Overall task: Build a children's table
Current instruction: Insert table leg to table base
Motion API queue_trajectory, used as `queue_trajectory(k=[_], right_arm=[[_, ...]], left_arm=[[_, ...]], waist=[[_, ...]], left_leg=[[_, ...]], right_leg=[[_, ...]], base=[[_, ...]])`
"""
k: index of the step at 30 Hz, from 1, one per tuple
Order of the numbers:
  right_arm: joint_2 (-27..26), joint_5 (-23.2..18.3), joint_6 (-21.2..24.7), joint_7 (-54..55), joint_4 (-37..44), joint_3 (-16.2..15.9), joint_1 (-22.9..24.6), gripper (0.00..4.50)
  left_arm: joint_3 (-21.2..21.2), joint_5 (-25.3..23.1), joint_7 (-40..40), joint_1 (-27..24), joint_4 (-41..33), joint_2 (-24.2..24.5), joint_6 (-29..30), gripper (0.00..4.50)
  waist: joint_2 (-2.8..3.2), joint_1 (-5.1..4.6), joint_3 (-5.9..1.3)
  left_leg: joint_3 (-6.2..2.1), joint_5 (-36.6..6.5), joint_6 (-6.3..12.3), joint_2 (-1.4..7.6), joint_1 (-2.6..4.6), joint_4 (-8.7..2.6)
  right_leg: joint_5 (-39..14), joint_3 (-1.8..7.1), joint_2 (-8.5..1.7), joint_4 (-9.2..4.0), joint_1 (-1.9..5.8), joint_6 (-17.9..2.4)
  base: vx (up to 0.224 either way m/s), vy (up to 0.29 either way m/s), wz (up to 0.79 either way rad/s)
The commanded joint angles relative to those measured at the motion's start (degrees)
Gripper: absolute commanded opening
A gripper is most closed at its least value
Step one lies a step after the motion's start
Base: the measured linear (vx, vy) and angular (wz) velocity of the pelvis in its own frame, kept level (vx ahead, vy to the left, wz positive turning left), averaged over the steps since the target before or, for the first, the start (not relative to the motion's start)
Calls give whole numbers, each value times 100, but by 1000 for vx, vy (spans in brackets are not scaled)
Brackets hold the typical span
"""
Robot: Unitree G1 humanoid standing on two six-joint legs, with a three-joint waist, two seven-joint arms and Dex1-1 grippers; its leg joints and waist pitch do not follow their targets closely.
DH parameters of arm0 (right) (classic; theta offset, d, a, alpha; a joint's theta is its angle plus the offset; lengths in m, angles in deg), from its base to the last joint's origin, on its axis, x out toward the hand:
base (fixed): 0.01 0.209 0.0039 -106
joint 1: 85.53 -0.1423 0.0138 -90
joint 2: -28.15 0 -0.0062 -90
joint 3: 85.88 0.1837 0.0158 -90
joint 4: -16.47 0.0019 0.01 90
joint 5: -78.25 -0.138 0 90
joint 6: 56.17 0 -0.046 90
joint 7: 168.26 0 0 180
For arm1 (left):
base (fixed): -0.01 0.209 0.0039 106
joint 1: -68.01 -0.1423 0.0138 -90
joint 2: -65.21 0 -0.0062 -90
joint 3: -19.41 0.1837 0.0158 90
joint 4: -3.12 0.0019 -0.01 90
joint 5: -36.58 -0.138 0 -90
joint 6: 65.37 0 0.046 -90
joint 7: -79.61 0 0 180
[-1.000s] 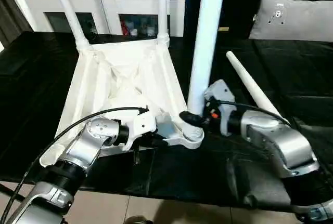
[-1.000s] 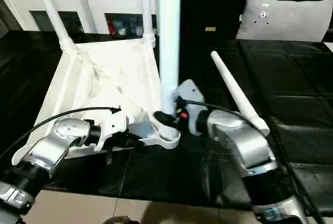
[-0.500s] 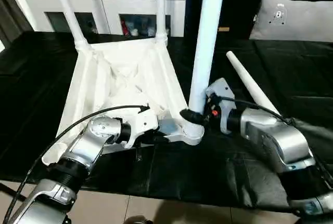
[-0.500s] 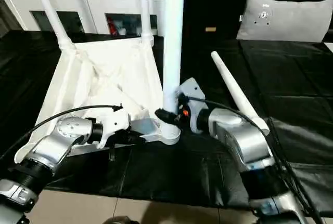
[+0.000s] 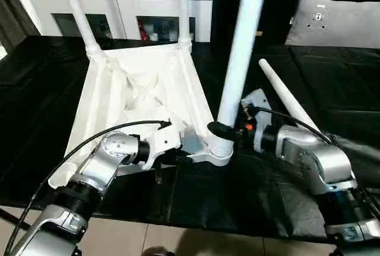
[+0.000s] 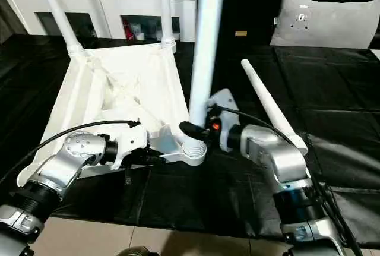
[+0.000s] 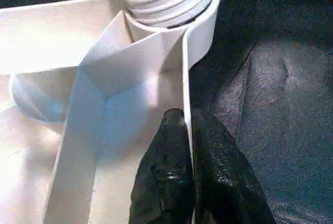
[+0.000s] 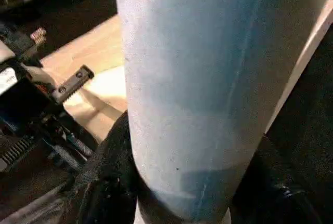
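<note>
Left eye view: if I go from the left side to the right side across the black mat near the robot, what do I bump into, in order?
left gripper pinching the tabletop rim → upright leg in the near corner socket → right gripper around that leg → loose leg lying on the mat

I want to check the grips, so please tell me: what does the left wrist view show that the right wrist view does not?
Left wrist view: the left gripper pinches the tabletop rim beside the corner socket, where ribbed threads enter.

Right wrist view: the right gripper is closed around the smooth shaft of the leg.

Both show the black surface and the same leg.
</note>
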Motion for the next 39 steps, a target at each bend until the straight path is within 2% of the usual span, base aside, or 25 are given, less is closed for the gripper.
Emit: queue_trajectory(k=[1, 3, 4, 5, 6, 7, 8, 9, 10, 12, 13, 14, 15, 18, 19, 20, 23, 24, 25, 28, 30, 31, 32, 34, 39], right_arm=[[-18, 167, -89, 9, -399, -150, 456, 188], [-78, 134, -243, 27, -393, -64, 563, 188], [-141, 105, -409, 55, -387, 21, 660, 188], [-141, 105, -409, 55, -387, 21, 660, 188], [-179, 65, -484, 52, -375, 74, 719, 188], [-340, -80, -755, 96, -298, 304, 945, 188], [-368, -102, -874, 104, -262, 343, 1042, 188], [-369, -100, -889, 104, -258, 343, 1051, 188], [-388, -84, -1104, 115, -166, 332, 1209, 188], [-395, -85, -1147, 121, -139, 327, 1250, 188], [-370, 47, -1335, 149, -73, 262, 1352, 188], [-359, 76, -1355, 156, -66, 245, 1359, 188], [-231, 390, -1559, 219, -28, 59, 1397, 188], [-107, 614, -1678, 201, -23, -126, 1385, 188], [42, 909, -1793, 154, -25, -360, 1354, 188], [120, 1044, -1820, 124, -32, -481, 1321, 188], [288, 1310, -1857, 11, -65, -757, 1200, 188], [323, 1350, -1841, -37, -77, -825, 1152, 188], [350, 1374, -1843, -76, -92, -884, 1108, 188], [441, 1432, -1851, -234, -181, -1070, 978, 188], [472, 1456, -1754, -364, -279, -1194, 888, 188], [471, 1467, -1732, -444, -356, -1265, 832, 188], [469, 1470, -1730, -453, -367, -1275, 823, 188], [330, 1311, -1509, -575, -531, -1295, 692, 188], [246, 1152, -1331, -658, -590, -1279, 643, 188]], left_arm=[[-332, 120, -326, 178, 9, 15, -115, 0], [-337, 125, -328, 178, 10, 12, -109, 0], [-344, 130, -330, 176, 13, 13, -111, 0], [-344, 130, -330, 176, 13, 13, -111, 0], [-349, 136, -331, 173, 14, 13, -107, 0], [-360, 138, -339, 176, 46, 6, -115, 0], [-368, 137, -335, 177, 55, 2, -113, 0], [-368, 137, -334, 177, 55, 2, -113, 0], [-381, 137, -321, 178, 64, 3, -112, 0], [-385, 138, -317, 180, 67, 4, -112, 0], [-383, 138, -298, 193, 90, 14, -119, 0], [-382, 138, -294, 194, 91, 16, -120, 0], [-370, 136, -261, 198, 96, 35, -125, 0], [-360, 127, -248, 195, 93, 47, -134, 0], [-344, 109, -232, 183, 84, 68, -150, 0], [-330, 93, -223, 171, 72, 84, -163, 0], [-287, 56, -196, 141, 41, 131, -198, 0], [-268, 40, -183, 125, 15, 151, -208, 0], [-249, 25, -168, 111, -10, 170, -220, 0], [-218, 18, -96, 115, -39, 206, -255, 0], [-178, -6, -9, 191, 16, 231, -319, 0], [-154, -11, 64, 262, 74, 240, -372, 0], [-151, -10, 77, 274, 83, 241, -380, 0], [-113, -23, 250, 581, 367, 233, -570, 0], [-112, -44, 337, 868, 657, 220, -700, 0]], waist=[[-61, 18, -346], [-63, 12, -340], [-38, 21, -334], [-48, 18, -341], [-29, 18, -334], [-14, 12, -329], [-14, 7, -332], [-24, 7, -337], [10, 3, -328], [12, 1, -332], [70, 10, -332], [35, -6, -329], [46, -2, -336], [72, -11, -330], [67, -18, -322], [50, -28, -313], [49, -33, -310], [24, -42, -312], [42, -42, -310], [11, -50, -310], [20, -65, -317], [46, -70, -301], [29, -85, -302], [67, -119, -281], [70, -178, -259]], left_leg=[[-306, -947, 211, 663, 55, -405], [-306, -1016, 202, 659, 55, -414], [-302, -1062, 206, 646, 51, -408], [-302, -1059, 200, 646, 56, -409], [-311, -1075, 201, 650, 52, -414], [-318, -1126, 203, 658, 56, -422], [-320, -1245, 178, 671, 79, -430], [-324, -1241, 175, 667, 68, -431], [-325, -1260, 181, 649, 57, -432], [-326, -1256, 191, 656, 62, -433], [-331, -1273, 185, 649, 57, -427], [-327, -1307, 188, 652, 62, -435], [-336, -1301, 184, 656, 60, -435], [-330, -1342, 173, 647, 64, -431], [-331, -1399, 170, 646, 66, -435], [-330, -1429, 162, 637, 65, -440], [-333, -1452, 190, 631, 63, -439], [-330, -1452, 200, 633, 62, -441], [-330, -1444, 217, 637, 66, -437], [-333, -1427, 245, 643, 65, -444], [-332, -1402, 257, 642, 51, -441], [-328, -1404, 266, 645, 57, -438], [-327, -1423, 284, 635, 42, -441], [-330, -1490, 291, 619, 61, -445], [-354, -1782, 176, 634, 87, -464]], right_leg=[[-1634, 550, -861, -538, 220, -300], [-1682, 547, -855, -548, 219, -310], [-1790, 547, -871, -570, 220, -298], [-1800, 544, -867, -573, 223, -289], [-1816, 540, -858, -571, 221, -286], [-1844, 538, -853, -581, 214, -271], [-1905, 543, -865, -597, 202, -272], [-1879, 541, -869, -591, 215, -279], [-1849, 533, -850, -593, 216, -275], [-1861, 539, -849, -597, 211, -262], [-1884, 534, -859, -597, 212, -267], [-1891, 532, -845, -611, 209, -253], [-1867, 531, -845, -598, 217, -262], [-1892, 524, -840, -608, 206, -249], [-1960, 523, -829, -617, 206, -228], [-2038, 521, -824, -626, 207, -198], [-2123, 519, -827, -635, 215, -186], [-2127, 518, -823, -634, 219, -182], [-2120, 521, -826, -632, 210, -192], [-2105, 524, -823, -624, 209, -199], [-1998, 526, -822, -609, 217, -242], [-1968, 535, -824, -615, 200, -255], [-1978, 528, -821, -617, 219, -253], [-2051, 517, -793, -645, 201, -237], [-2291, 511, -817, -674, 197, -241]], base=[[0, 0, 0], [0, 0, 0], [0, 0, 0], [0, 0, 0], [0, 0, 0], [0, 0, 0], [0, 0, 0], [0, 0, 0], [0, 0, 0], [0, 0, 0], [0, 0, 0], [0, 0, 0], [0, 0, 0], [0, 0, 0], [0, 0, 0], [0, 0, 0], [0, 0, 0], [0, 0, 0], [0, 0, 0], [0, 0, 0], [0, 0, 0], [0, 0, 0], [0, 0, 0], [0, 0, 0], [0, 0, 0]])
